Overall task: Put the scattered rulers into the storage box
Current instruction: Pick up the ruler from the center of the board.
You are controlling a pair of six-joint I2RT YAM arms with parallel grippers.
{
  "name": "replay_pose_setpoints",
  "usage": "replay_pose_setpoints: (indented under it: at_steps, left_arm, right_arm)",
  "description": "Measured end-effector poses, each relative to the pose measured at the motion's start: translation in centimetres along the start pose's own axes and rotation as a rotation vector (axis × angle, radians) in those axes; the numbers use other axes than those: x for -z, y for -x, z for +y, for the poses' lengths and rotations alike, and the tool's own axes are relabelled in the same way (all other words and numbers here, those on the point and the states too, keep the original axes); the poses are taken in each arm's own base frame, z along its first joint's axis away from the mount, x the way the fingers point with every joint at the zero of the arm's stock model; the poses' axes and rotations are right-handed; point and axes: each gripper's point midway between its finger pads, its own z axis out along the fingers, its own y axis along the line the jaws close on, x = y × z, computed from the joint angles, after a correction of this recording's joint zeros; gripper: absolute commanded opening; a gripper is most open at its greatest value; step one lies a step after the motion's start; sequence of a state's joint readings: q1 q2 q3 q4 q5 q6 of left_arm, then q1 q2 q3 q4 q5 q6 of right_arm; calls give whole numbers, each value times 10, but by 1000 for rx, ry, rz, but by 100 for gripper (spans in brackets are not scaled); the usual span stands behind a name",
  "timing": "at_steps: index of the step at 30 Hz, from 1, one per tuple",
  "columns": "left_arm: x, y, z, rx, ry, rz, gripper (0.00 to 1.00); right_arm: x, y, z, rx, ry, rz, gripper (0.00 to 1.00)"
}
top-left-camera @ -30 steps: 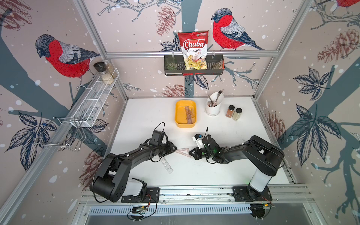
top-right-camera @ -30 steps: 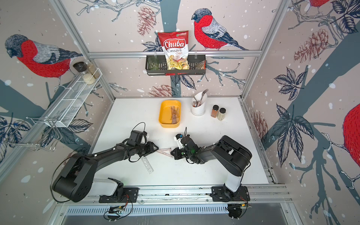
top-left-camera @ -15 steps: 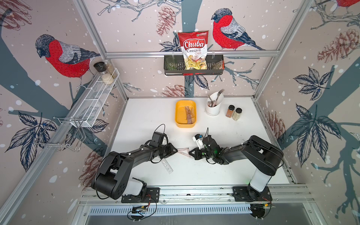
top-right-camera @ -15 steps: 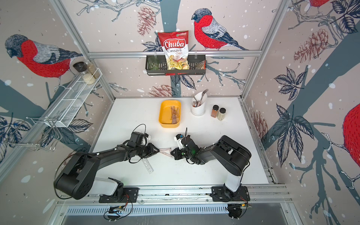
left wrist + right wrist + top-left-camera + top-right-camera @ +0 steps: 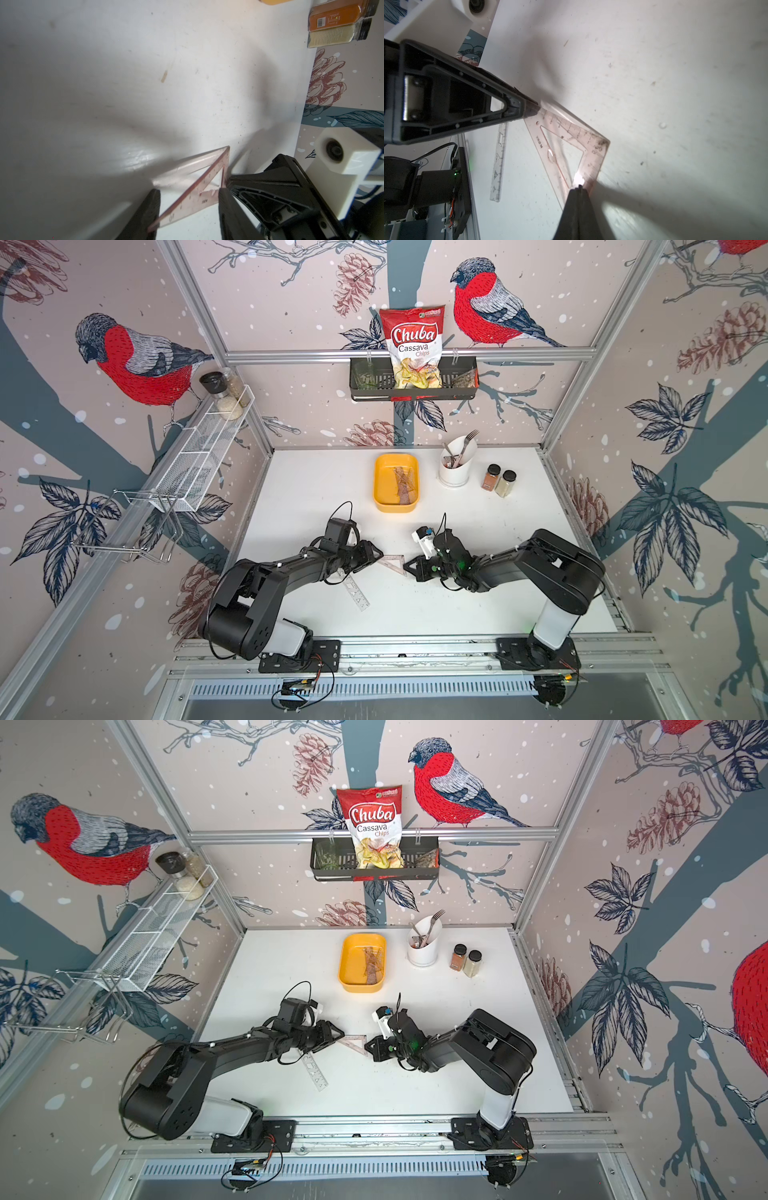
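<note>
A pink triangular set square (image 5: 394, 563) (image 5: 353, 1042) is tilted partly up off the white table between my two grippers. My left gripper (image 5: 374, 560) (image 5: 189, 190) is open, its fingers standing either side of one corner of the set square (image 5: 199, 187). My right gripper (image 5: 409, 565) (image 5: 579, 187) is shut, its fingers pinching the opposite sharp corner of the set square (image 5: 579, 133). A clear straight ruler (image 5: 356, 591) (image 5: 499, 158) lies just under the left arm. The yellow storage box (image 5: 384, 481) (image 5: 353, 965) stands at the back with several rulers (image 5: 405, 485) inside.
A white cutlery cup (image 5: 455, 472) and two spice jars (image 5: 498, 483) (image 5: 338, 25) stand right of the box. A wire rack (image 5: 195, 456) hangs on the left wall, and a black basket (image 5: 413, 381) with a chips bag on the back wall.
My left gripper has slid right up to the set square's corner. The right arm, the set square and the clear ruler have stayed put.
</note>
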State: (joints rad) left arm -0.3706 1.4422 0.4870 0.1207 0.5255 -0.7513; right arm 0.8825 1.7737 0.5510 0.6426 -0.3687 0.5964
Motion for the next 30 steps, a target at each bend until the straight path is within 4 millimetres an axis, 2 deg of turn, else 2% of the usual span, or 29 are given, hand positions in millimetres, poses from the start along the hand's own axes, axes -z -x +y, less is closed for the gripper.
replay_pose_setpoints:
  at_steps: [3, 6, 18, 24, 27, 30]
  left_arm:
    - [-2, 3, -1, -5, -8, -6, 51]
    - [-3, 4, 0, -6, -5, -12, 44]
    - [-7, 3, 3, 1, 18, -9, 1]
    - [-3, 6, -5, -11, -3, -20, 0]
    - [1, 9, -13, -21, -15, -31, 0]
    - [8, 14, -24, -31, -31, -37, 0]
  right_arm:
    - [0, 0, 0, 0, 1, -1, 2]
    - [0, 0, 0, 0, 1, -1, 2]
    - [1, -1, -2, -3, 2, 0, 1]
    - [4, -1, -3, -2, -2, 1, 1]
    - [9, 0, -6, -5, -15, 7, 6]
    - [19, 10, -9, -15, -28, -11, 7]
